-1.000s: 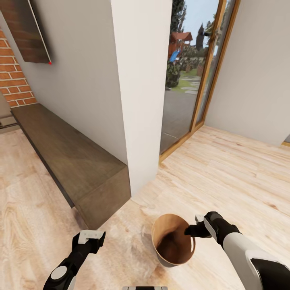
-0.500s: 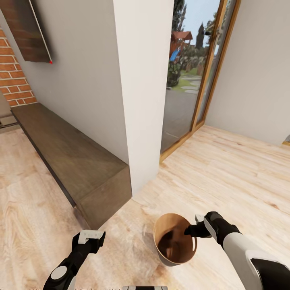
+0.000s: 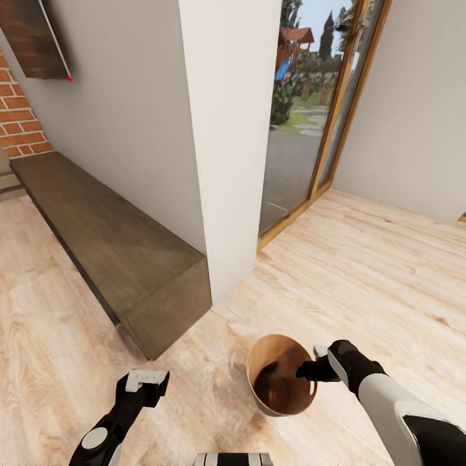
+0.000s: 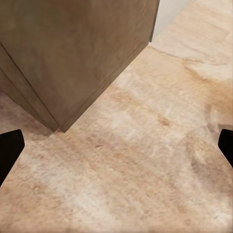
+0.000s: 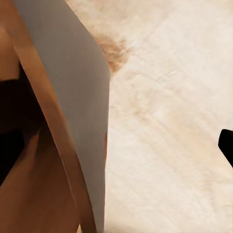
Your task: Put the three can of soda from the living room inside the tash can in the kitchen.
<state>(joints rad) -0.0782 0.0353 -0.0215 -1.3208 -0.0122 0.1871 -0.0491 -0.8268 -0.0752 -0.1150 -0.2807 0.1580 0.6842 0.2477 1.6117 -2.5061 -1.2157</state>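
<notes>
camera dipped; tash can (image 3: pixel 279 375) rim between right fingers (image 3: pixel 309 370).

Tash can (image 3: pixel 279 375) stands on the floor (image 3: pixel 362 272), directly before the wall end (image 3: pixel 226 142). Low bench (image 3: pixel 110 246) runs along the wall's left side, its near corner left of the can. Glass door (image 3: pixel 310 110) lies behind, right of the wall. Right gripper (image 3: pixel 308 370) at the can's right rim; left gripper (image 3: pixel 145 382) left of the can.
</notes>
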